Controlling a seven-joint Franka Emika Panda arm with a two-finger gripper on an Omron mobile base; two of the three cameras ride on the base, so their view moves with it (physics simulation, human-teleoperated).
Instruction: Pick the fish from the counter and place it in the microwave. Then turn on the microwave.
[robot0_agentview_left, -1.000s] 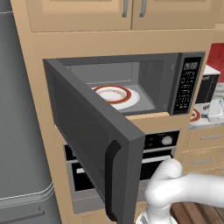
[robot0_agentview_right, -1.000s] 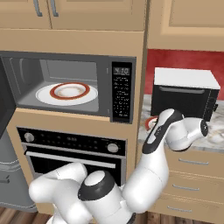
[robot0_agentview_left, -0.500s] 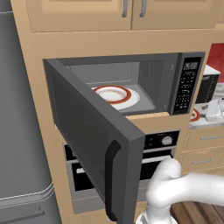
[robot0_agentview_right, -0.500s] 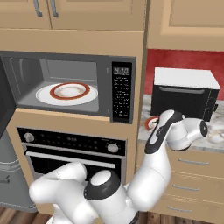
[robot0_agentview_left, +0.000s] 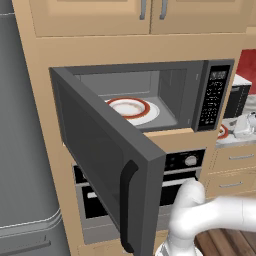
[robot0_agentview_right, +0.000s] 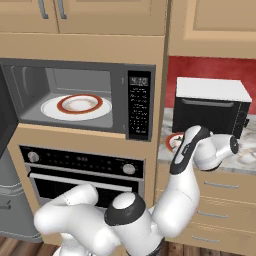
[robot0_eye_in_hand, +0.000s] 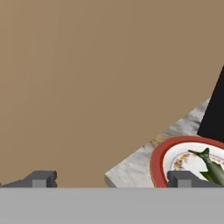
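Microwave (robot0_agentview_left: 165, 105): door (robot0_agentview_left: 107, 165) swung wide open toward the left; cavity lit and visible in both base views; black button panel (robot0_agentview_right: 139, 105) on its right side.
Inside the microwave: one red-rimmed white plate (robot0_agentview_right: 77, 106) lying flat on the cavity floor; nothing can be seen on it.
Bench (robot0_eye_in_hand: 144, 159): pale marbled top to the right of the microwave column, over light wooden drawers (robot0_agentview_right: 220, 200).
Plate on the bench (robot0_eye_in_hand: 175, 162): second red-rimmed white plate, near the bench's left edge, just in front of a black box-shaped appliance with a white top (robot0_agentview_right: 212, 107); partly hidden by the arm in the right base view.
Inside that plate: the fish (robot0_eye_in_hand: 210, 164), slender and olive-green, lying on the white centre with its tail toward the plate's middle; its far end runs out of the hand view.
Claw (robot0_eye_in_hand: 113, 179): fingers spread wide apart, nothing between them; in the hand view one tip (robot0_eye_in_hand: 41, 178) sits against the tan cabinet side, the other (robot0_eye_in_hand: 181, 178) over the rim of the bench plate, close to the fish but not clearly touching it.
Arm: reaches to the right over the bench edge, wrist near the bench plate.
Oven (robot0_agentview_right: 82, 172): black, below the microwave, door closed.
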